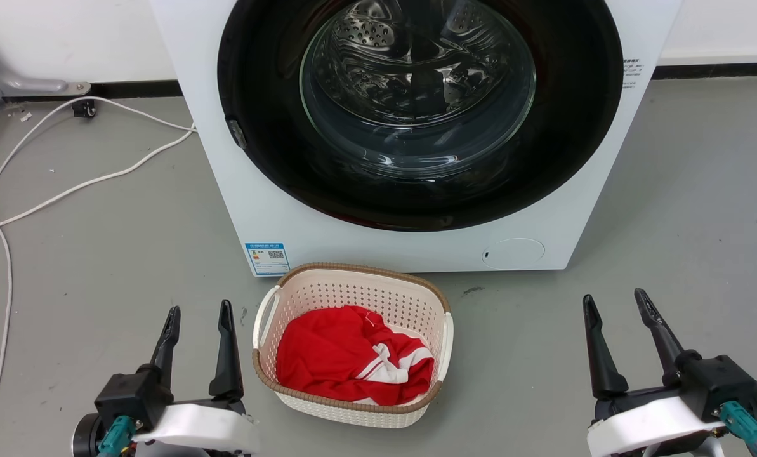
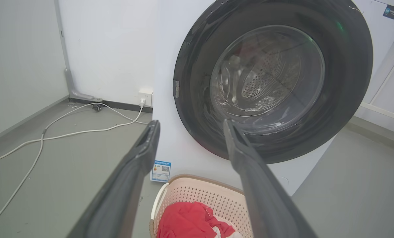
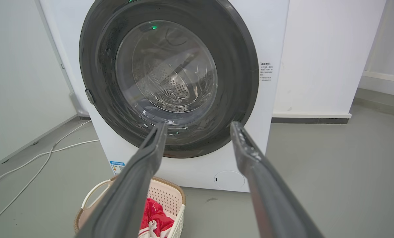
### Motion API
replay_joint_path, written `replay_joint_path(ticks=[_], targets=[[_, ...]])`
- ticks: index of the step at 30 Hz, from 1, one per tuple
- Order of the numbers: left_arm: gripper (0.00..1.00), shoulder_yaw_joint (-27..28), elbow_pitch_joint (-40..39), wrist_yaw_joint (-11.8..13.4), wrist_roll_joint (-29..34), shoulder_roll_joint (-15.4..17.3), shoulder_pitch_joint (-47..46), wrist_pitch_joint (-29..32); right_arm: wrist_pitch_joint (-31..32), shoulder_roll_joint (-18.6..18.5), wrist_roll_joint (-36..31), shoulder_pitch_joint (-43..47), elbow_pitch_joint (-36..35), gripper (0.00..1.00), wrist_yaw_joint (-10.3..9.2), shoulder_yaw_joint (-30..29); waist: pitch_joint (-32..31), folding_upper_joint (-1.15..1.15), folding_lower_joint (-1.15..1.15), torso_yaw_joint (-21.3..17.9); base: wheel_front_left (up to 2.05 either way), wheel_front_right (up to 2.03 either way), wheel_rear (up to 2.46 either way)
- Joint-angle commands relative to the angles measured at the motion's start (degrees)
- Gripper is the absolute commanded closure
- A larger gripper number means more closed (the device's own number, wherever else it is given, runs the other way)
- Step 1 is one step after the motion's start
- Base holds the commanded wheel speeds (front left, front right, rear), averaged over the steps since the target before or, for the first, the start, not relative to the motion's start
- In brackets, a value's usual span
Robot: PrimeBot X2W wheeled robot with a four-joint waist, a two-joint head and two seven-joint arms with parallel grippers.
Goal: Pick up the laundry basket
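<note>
Head view: the basket (image 1: 359, 298) sits on the floor (image 1: 99, 266) between both grippers, just beside the left gripper (image 1: 200, 309) and well apart from the right gripper (image 1: 613, 296). Both sets of fingers stand spread, pointing toward the washer (image 1: 416, 244). A red cloth (image 1: 334, 355) lies inside the basket.

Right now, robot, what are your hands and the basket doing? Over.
Left gripper open, empty, just left of laundry basket. Right gripper open, empty, farther off right. Basket on floor before washer, red garment inside. Nothing in between.
</note>
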Motion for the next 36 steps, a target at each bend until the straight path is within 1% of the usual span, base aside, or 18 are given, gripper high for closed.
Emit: replay_joint_path(ticks=[1, 12, 19, 36], targets=[[0.0, -0.15, -0.21, 0.37, 1.3, 0.19, 0.54, -0.55, -0.43, -0.15, -1.28, 0.57, -0.25, 0.0, -0.02, 0.07, 0.0, 0.0, 0.0, 0.01, 0.0, 0.0, 0.0], [0.0, -0.38, 0.31, 1.51, 6.45, 0.2, 1.23, -1.74, -1.7, -0.15, -6.62, 1.12, 0.26, 0.0, -0.02, 0.13, -0.01, 0.0, 0.0, 0.08, 0.0, 0.0, 0.0], [0.0, -0.49, 0.39, 1.98, 9.06, 0.2, 1.77, -2.31, -2.28, -0.16, -8.75, 1.52, 0.64, 0.0, -0.02, 0.26, -0.04, 0.0, 0.0, 0.11, 0.0, 0.0, 0.0], [0.0, -0.53, 0.97, 3.05, 9.5, 0.2, 1.94, -2.46, -2.28, -0.15, -6.3, 1.5, 1.61, 0.0, -0.02, -0.29, 0.17, 0.0, 0.0, 0.1, 0.0, 0.0, 0.0]])
